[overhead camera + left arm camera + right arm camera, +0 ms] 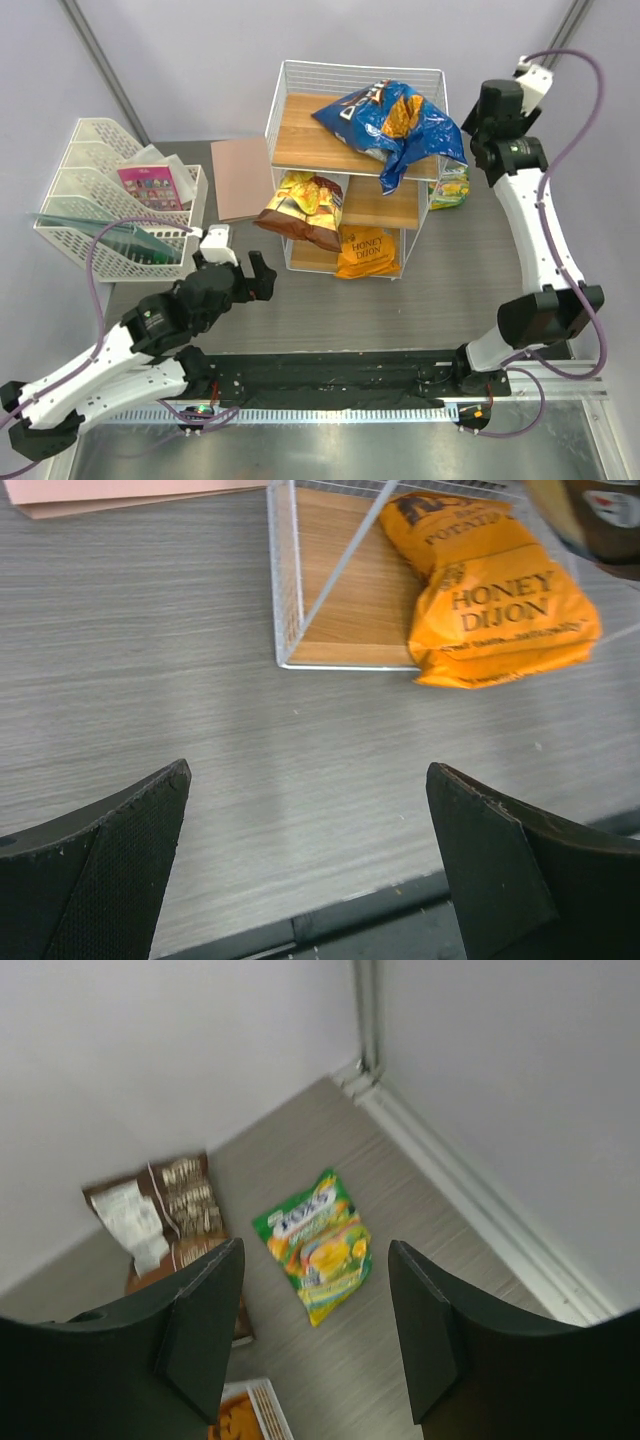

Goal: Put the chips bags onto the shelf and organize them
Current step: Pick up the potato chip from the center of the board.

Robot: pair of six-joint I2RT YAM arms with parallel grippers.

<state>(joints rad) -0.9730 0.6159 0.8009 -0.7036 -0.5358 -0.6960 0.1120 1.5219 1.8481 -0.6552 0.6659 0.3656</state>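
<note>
Left hand point(308, 780): I hold it open wide and empty, well above the table point(150, 660). Ahead and to its right, the orange Honey Dijon bag point(495, 605) lies on the bottom board of the shelf point(285, 580). My right hand point(315, 1260) is open and grips nothing. The green-yellow bag point(318, 1245) lies on the table directly below it, the brown-white bag point(165, 1215) to its left.

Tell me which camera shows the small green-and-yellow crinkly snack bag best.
Right wrist: the small green-and-yellow snack bag lies whole and unobstructed on the table. The top view shows only part of it, tucked behind the white wire shelf. The left wrist view misses it.
</note>
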